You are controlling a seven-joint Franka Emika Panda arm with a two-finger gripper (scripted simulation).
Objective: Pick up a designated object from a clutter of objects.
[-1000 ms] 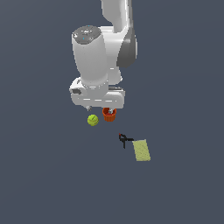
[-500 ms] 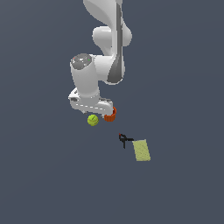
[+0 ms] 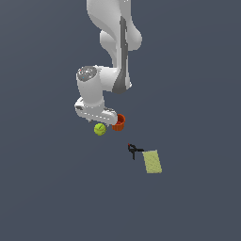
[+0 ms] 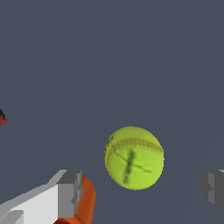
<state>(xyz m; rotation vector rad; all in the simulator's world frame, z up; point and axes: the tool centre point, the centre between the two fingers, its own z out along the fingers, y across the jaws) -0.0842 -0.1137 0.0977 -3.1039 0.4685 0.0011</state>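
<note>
1. In the exterior view the pale yellow-green flat rectangle lies nearest the camera, flat on the dark grey table, toward the exterior view's right.
2. Just beside that rectangle, on the exterior view's left of it, sits the small black clamp, a touch of red at its upper end; whether the two touch cannot be told.
3. Farther back, and well apart from the clamp, the yellow-green ball rests on the table, its faint seam lines plain in the wrist view.
4. The orange-red cup stands just beside the ball on the exterior view's right, partly hidden behind the white hand of the arm; in the wrist view a slice of it shows behind one finger.
5. The tool hangs directly above the ball, very low over it, at the end of the white Franka arm that rises out of the top of the exterior view.
6. The wrist view shows the tool wide open, one grey fingertip on the cup's side and the other on the far side of the ball, with the ball between them and clear table between it and each fingertip; it holds nothing.
</note>
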